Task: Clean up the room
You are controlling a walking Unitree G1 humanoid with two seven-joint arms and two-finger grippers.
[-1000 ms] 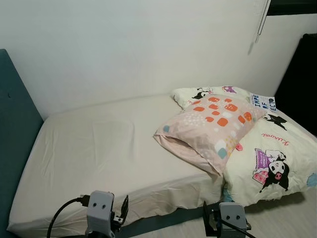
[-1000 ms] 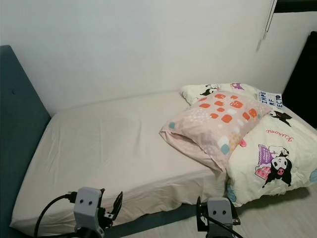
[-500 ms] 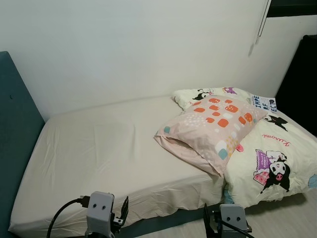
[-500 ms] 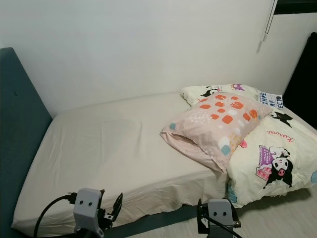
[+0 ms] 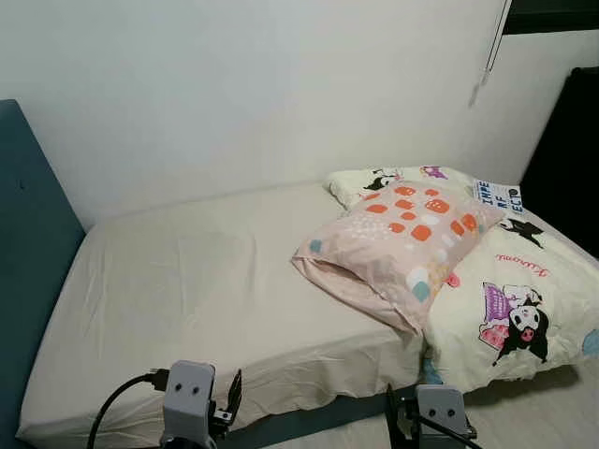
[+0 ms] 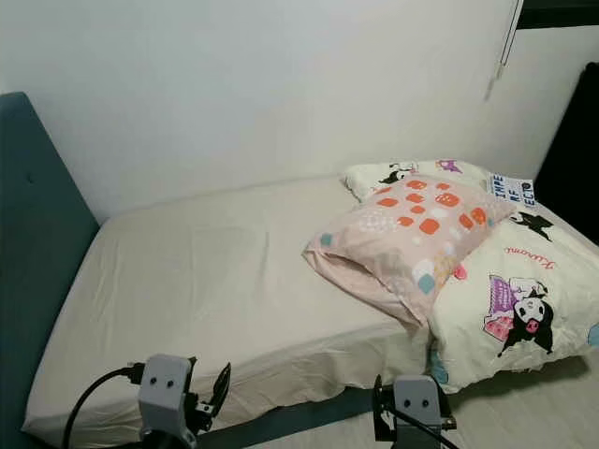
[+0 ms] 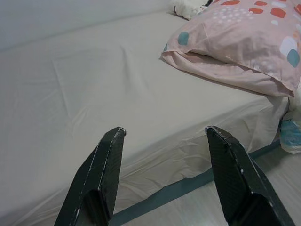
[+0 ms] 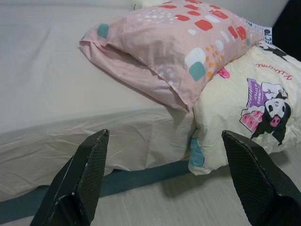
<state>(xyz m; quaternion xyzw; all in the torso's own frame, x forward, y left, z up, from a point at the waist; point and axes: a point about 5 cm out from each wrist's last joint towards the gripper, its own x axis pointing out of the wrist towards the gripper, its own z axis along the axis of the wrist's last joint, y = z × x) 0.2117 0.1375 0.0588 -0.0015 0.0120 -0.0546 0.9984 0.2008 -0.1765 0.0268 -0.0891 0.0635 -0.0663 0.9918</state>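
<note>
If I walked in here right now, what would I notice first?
Probably the pink pillow with orange and teal squares, lying near the right end of the bed and leaning on a cream blanket with cartoon characters. The rest of the sheet is bare, with a teal headboard at the left. Low in front, the left gripper and right gripper are both open.
</note>
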